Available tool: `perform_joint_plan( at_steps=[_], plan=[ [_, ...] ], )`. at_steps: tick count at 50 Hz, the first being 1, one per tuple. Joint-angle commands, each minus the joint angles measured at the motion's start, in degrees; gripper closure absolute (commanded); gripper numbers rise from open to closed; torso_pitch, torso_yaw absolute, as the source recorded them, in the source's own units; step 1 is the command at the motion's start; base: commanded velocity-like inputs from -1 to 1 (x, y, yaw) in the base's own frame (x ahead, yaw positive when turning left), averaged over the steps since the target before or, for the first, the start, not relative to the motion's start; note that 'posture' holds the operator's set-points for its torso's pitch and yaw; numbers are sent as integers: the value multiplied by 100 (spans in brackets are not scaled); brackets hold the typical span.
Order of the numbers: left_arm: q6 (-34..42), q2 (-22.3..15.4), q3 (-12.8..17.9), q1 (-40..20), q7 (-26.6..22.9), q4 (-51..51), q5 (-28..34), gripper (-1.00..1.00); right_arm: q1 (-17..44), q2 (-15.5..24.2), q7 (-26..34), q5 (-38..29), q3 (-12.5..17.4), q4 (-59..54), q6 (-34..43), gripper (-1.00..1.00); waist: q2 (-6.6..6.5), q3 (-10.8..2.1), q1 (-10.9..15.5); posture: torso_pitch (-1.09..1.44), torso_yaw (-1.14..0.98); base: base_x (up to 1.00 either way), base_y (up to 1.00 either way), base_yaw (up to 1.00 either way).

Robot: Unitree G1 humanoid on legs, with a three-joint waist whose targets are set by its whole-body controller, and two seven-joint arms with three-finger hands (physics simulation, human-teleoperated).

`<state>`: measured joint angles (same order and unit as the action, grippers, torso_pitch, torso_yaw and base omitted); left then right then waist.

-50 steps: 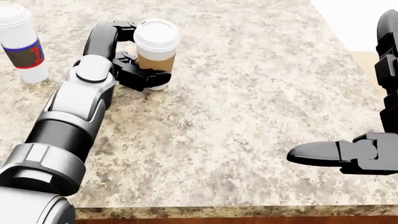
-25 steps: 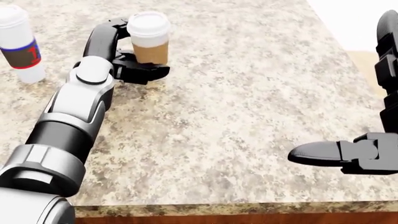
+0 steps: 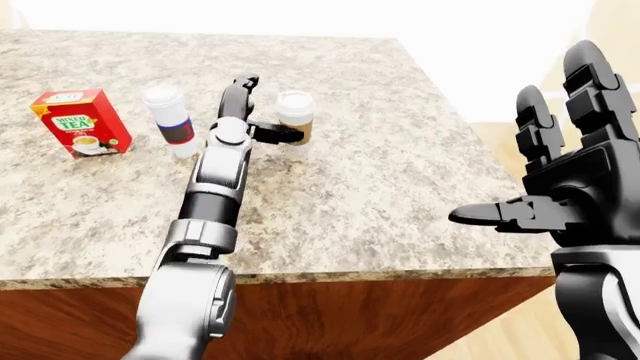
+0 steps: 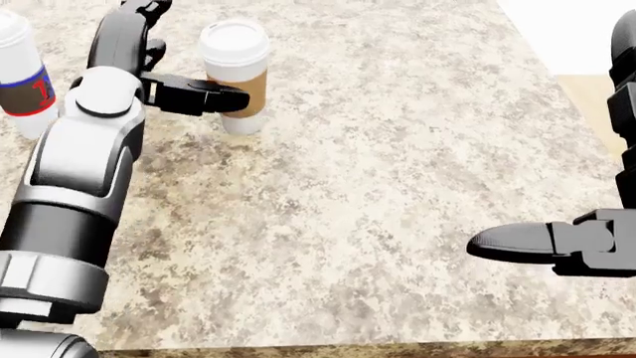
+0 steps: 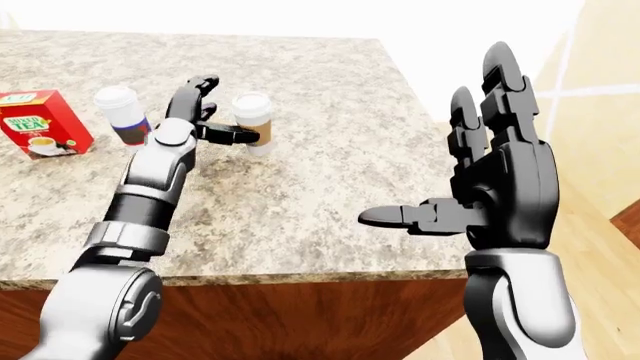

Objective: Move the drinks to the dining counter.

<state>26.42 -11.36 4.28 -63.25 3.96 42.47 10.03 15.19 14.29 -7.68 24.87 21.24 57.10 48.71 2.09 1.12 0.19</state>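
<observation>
The cup [image 4: 235, 74] stands upright on the counter [image 4: 397, 171], at about 11 o'clock in the head view, with the bottle [image 4: 21, 71] well to its 9 o'clock and the tea box [image 3: 80, 122] further that way again.

The left hand [image 4: 164, 67] is spread, not gripping. One finger [image 4: 194, 95] lies across the sleeve side of the cup, seemingly touching it, while the other fingers point up toward 12 o'clock, clear of it.

The risk is a tip-over. That finger sits fairly high on a tall, narrow cup (a lidded one, but lids pop), so a sideways sweep toward 3 o'clock could topple it or skid it along the stone. A swing toward 9 o'clock could clip the bottle with the forearm.

The right hand [image 5: 495, 202] is held open, fingers up, at 3 o'clock off the counter's edge, near nothing.
</observation>
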Motion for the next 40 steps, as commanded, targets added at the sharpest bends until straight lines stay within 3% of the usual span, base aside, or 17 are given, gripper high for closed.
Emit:
perform_joint_plan(
  at_steps=[1,6,8,14,20,25,29,33,36,38,40],
  plan=[
    [187,-54,19,-106,-74,-629,-23,-69,115,62,-45,34,47,151,-110,-100,0,-141,-1,0,0,0,0,0],
    [1113,-36,-48,451,-368,-2336,56,-82,89,49,-59,-3,-19,143,-151,-100,-22,-124,-10,0,0,0,0,0],
    [1621,-38,-46,701,-553,-3203,108,-100,123,68,-67,29,16,154,-107,-100,-29,-120,-10,0,0,0,0,0],
    [2800,-49,-57,1319,-1049,-5366,303,-100,171,140,-106,159,142,169,-41,-100,-47,-65,-27,0,0,0,0,0],
    [3705,-107,-35,2173,-1556,-7444,467,-100,66,393,-125,643,747,45,-131,-100,-44,-32,-12,0,0,0,0,0],
    [4251,-218,285,2979,-1914,-9042,435,-100,-102,661,-250,1136,1229,-84,-278,-100,-39,3,-17,0,0,0,0,0],
    [4646,-381,960,3311,-2116,-10010,179,-100,-315,821,-286,1399,1554,-255,-499,-100,-30,44,-13,0,0,0,0,0],
    [4791,-612,1914,3286,-2322,-10245,-133,-100,-651,870,-238,1625,1982,-469,-814,-100,-21,85,-1,0,0,0,0,0],
    [4643,-724,2979,3324,-2456,-10245,-734,-100,-990,789,-162,1831,2540,-696,-1137,-100,-25,106,16,0,0,0,0,0],
    [4299,-809,3567,3644,-1903,-10245,-1562,-100,-1269,760,-84,2050,3001,-813,-1351,-100,-30,112,18,0,0,0,0,0],
    [3793,-1051,4026,4153,-837,-10245,-2809,-100,-1487,762,-46,2265,3382,-932,-1514,-100,-47,136,17,0,0,0,0,0]
  ],
)
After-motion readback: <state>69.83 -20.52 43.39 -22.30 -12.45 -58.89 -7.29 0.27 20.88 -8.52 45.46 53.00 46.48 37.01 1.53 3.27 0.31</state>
